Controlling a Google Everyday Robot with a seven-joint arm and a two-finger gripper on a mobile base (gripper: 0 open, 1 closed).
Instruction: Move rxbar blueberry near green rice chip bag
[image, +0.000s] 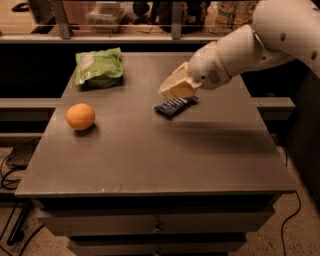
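Observation:
The rxbar blueberry (174, 106), a dark navy bar with white print, lies below my gripper (175, 94) near the middle of the grey table (150, 165). The cream-coloured fingers (172, 87) are above it, and the white arm reaches in from the upper right. The green rice chip bag (99, 66), light green with a pale label patch, lies at the table's back left corner. It is well to the left of the bar and a little farther back.
A round orange fruit (80, 116) sits on the left side of the table, in front of the bag. A shelf with bottles and containers (107, 12) runs behind the table. Cables lie on the floor at the left and right.

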